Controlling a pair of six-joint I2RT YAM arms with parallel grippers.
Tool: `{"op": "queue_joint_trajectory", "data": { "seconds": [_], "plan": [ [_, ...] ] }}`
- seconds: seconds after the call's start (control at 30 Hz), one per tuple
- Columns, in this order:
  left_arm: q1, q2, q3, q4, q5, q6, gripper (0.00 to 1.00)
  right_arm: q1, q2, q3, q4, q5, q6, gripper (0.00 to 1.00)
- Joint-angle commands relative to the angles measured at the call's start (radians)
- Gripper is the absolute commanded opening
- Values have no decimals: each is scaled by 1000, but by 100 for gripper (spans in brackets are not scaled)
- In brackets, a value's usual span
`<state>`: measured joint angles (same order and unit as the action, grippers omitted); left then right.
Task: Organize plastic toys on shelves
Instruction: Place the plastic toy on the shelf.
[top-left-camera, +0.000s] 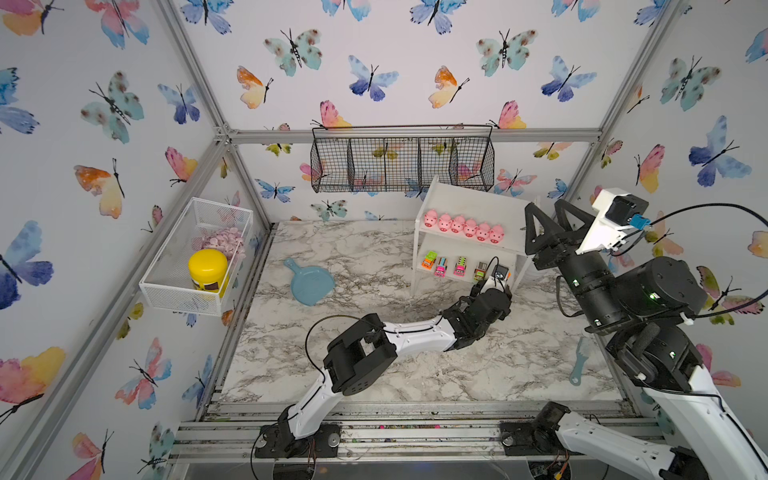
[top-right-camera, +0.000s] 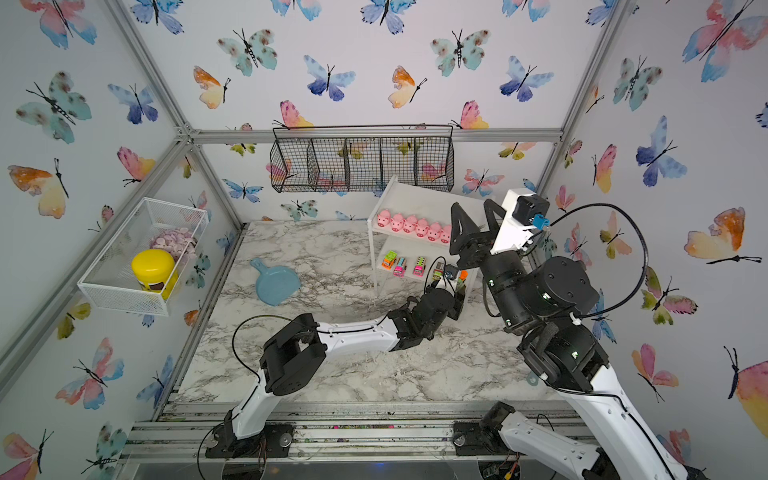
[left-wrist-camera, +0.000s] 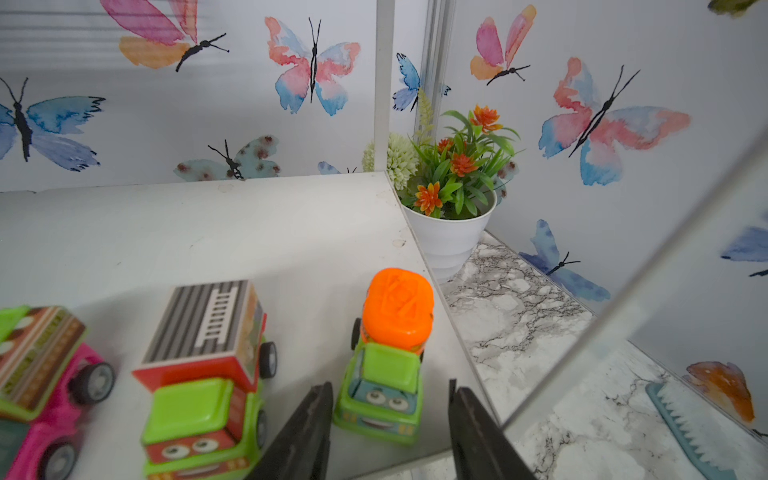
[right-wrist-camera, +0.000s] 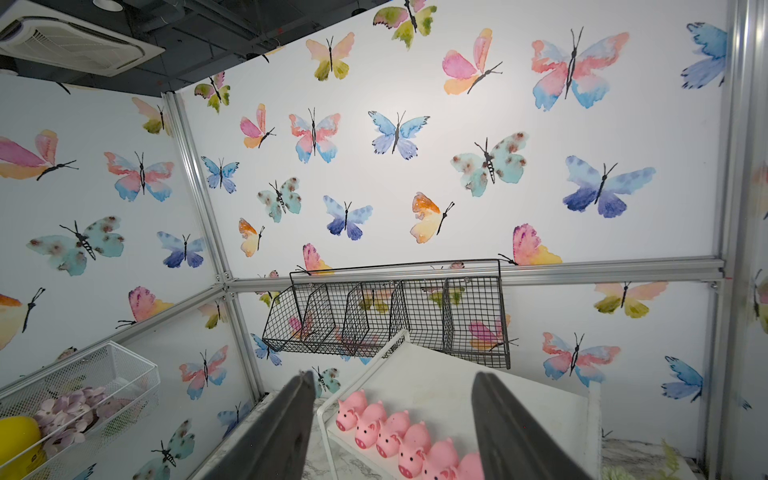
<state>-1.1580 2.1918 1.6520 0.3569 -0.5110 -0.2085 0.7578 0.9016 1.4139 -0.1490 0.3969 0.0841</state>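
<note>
The white shelves (top-left-camera: 471, 197) stand at the back right of the marble table. A row of pink pigs (top-left-camera: 463, 226) lines the upper board, and the row shows in the right wrist view as well (right-wrist-camera: 399, 436). Toy trucks (top-left-camera: 451, 266) stand side by side on the lower board. My left gripper (left-wrist-camera: 390, 399) is at that board's right end, open. Its fingers (left-wrist-camera: 309, 432) stand either side of a green truck with an orange drum (left-wrist-camera: 388, 353), with a gap on each side. A red and green truck (left-wrist-camera: 208, 365) is beside it. My right gripper (top-left-camera: 545, 206) hangs open and empty above the shelves.
A blue pan-shaped dish (top-left-camera: 307, 282) lies on the left part of the table. A white mesh basket (top-left-camera: 166, 286) on the left wall holds a yellow jar (top-left-camera: 208, 270) and pale pink flowers (top-left-camera: 222, 241). A black wire basket (top-left-camera: 401, 160) hangs above the shelves. A potted plant (left-wrist-camera: 451, 224) stands behind them, and a teal brush (top-left-camera: 579, 361) lies at the right.
</note>
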Motion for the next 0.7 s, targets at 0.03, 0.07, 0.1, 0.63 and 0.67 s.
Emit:
{"op": "queue_joint_trajectory", "data": {
  "seconds": [0.03,0.07,0.1,0.63,0.67],
  "plan": [
    [-9,-84,-51,-6,43,23,56,-2,-17,-12,3,0,-7,66],
    [-13,-106,-71,-6,45,21,56,-2,-19,-13,-1,2,-4,66],
    [-13,-131,-93,-11,47,14,56,-2,-22,-17,-5,3,-3,66],
    [-10,-890,-874,81,129,217,77,-2,-96,-211,-127,108,125,71],
    [1,-956,-946,77,134,242,81,-2,-120,-250,-127,126,146,72]
  ]
}}
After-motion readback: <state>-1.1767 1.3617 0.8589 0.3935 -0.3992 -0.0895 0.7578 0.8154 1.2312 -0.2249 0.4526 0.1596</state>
